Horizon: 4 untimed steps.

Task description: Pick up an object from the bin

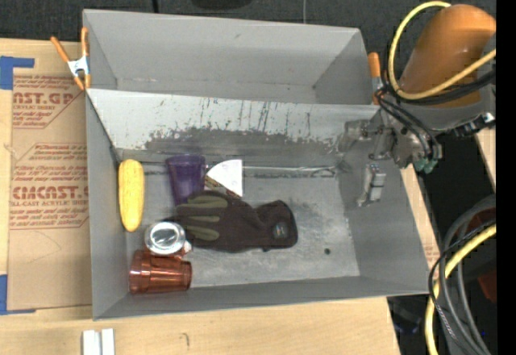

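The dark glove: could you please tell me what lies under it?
The glove overlaps the lower edges of a purple cup and a white wedge; anything else beneath is hidden.

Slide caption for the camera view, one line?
Gripper hangs at right of bin, apart from dark glove, yellow corn cob, can and purple cup.

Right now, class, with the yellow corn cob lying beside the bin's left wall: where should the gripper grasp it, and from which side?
Probably at the middle of the corn cob, coming down from above and closing across its narrow width. It lies flat, long and rounded, so the middle balances best. The bin's left wall is close, leaving little room for a sideways approach.
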Each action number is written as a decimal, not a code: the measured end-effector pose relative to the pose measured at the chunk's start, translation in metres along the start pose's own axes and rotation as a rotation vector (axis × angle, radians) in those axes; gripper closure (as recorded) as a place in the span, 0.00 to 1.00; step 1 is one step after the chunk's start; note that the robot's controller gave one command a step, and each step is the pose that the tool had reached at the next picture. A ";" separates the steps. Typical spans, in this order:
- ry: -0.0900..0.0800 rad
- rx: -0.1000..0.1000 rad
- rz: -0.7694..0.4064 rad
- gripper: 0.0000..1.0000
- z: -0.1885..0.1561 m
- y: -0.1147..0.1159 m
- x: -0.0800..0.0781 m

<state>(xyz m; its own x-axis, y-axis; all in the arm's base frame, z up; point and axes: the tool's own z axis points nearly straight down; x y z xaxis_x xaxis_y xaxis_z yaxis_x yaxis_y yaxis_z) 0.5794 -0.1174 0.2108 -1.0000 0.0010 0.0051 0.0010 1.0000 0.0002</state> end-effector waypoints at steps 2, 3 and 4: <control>-0.012 0.002 -0.039 0.00 0.039 0.040 -0.009; -0.008 -0.002 0.025 0.00 0.079 0.061 -0.011; -0.007 0.000 -0.079 0.00 0.109 0.078 -0.002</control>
<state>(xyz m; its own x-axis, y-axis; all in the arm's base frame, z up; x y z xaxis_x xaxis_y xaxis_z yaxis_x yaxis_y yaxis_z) 0.5813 -0.0389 0.1020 -0.9969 -0.0783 -0.0023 -0.0783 0.9969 -0.0001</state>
